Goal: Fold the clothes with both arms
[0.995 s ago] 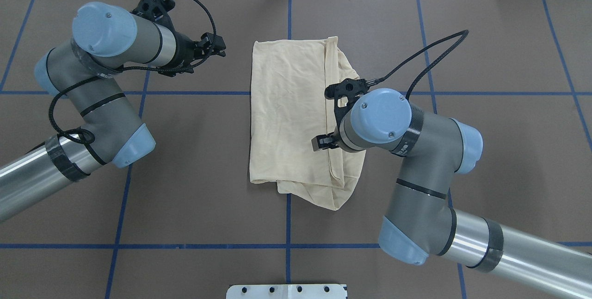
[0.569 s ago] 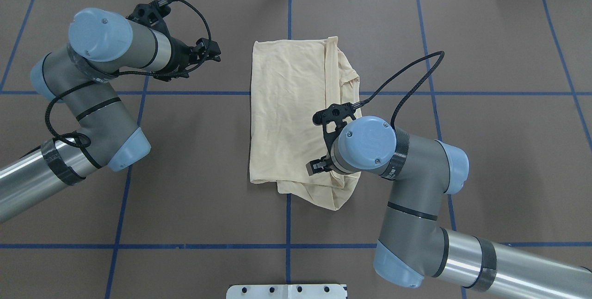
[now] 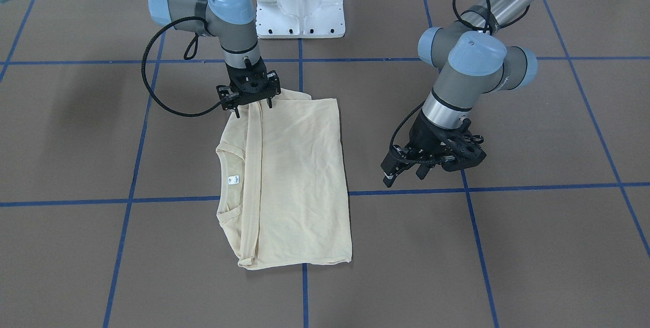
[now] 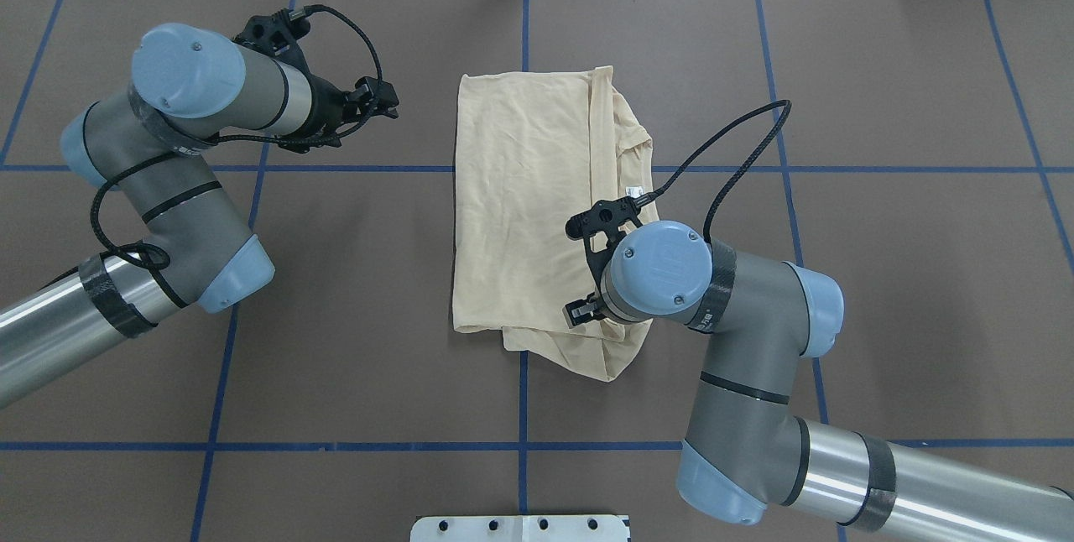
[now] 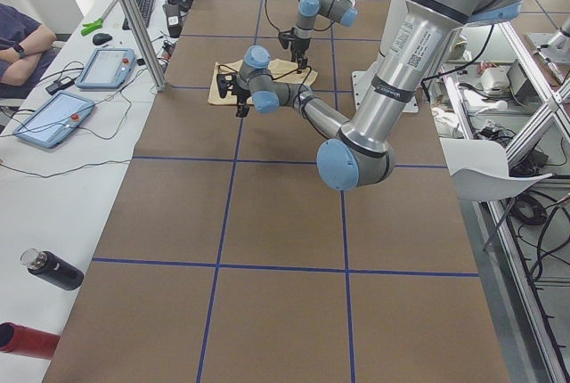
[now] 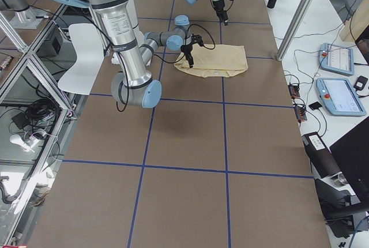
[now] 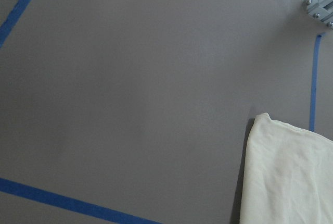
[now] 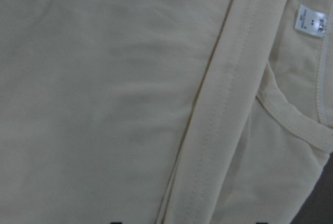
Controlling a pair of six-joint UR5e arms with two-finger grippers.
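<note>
Right gripper (image 3: 254, 106) | we see it spread, shifted toward the base (image 3: 299, 13) over the T-shirt (image 3: 299, 181) | left gripper (image 3: 403, 173) spread, well apart.

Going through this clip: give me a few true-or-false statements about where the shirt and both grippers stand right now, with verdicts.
1. The shirt lies folded on the table. True.
2. The left gripper is clamped on the shirt. False: it hangs open over bare table beside the shirt, apart from it.
3. The right gripper is over the end of the shirt nearest the robot's base. True; its jaws are open.
4. The neck label is folded out of sight. False: the small white label shows inside the neckline.
5. A dark print shows on the upper side of the shirt. False: only plain cream fabric is visible.
</note>
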